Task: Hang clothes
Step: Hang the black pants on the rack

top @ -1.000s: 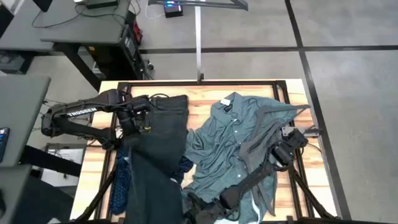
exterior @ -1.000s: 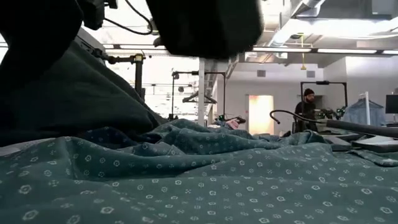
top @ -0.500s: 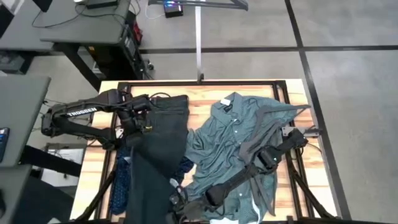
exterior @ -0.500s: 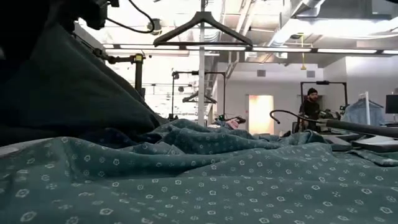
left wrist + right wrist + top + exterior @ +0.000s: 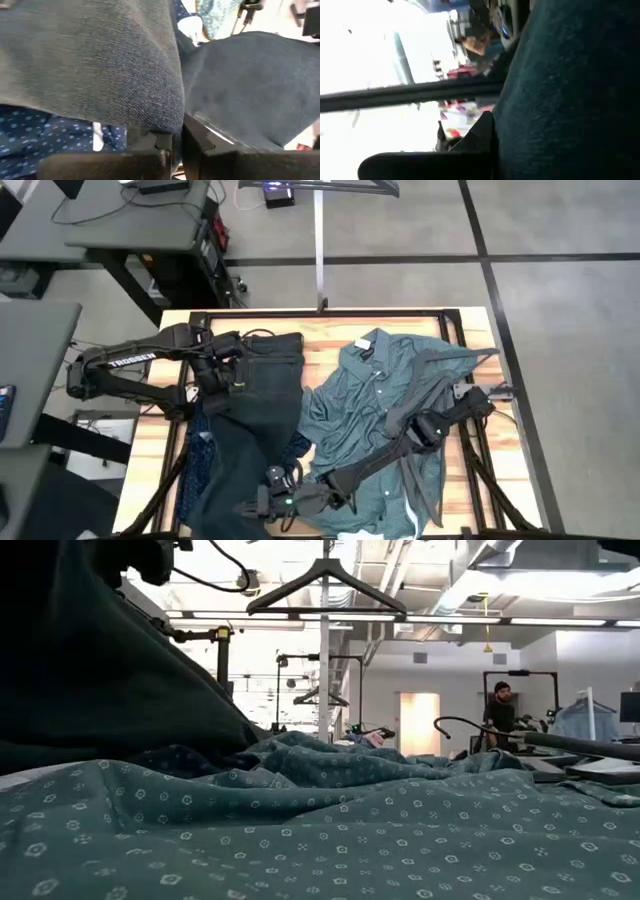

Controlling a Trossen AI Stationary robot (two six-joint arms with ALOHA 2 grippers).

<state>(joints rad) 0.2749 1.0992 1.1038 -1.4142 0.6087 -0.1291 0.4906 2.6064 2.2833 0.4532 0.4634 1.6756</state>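
Seen from above, the jeans [image 5: 255,415] lie lengthwise down the left half of the table [image 5: 330,330]. To the jeans' right spreads the button-up shirt [image 5: 365,415]. The dotted shirt [image 5: 197,470] lies partly under the jeans, showing at their left edge, toward the near end.

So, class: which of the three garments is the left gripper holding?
The jeans: the left gripper is shut on their edge. The teal shirt and dotted navy shirt lie untouched.

a black hanger [image 5: 325,588] hangs on a pole [image 5: 323,680]; a person [image 5: 497,712] stands far behind.
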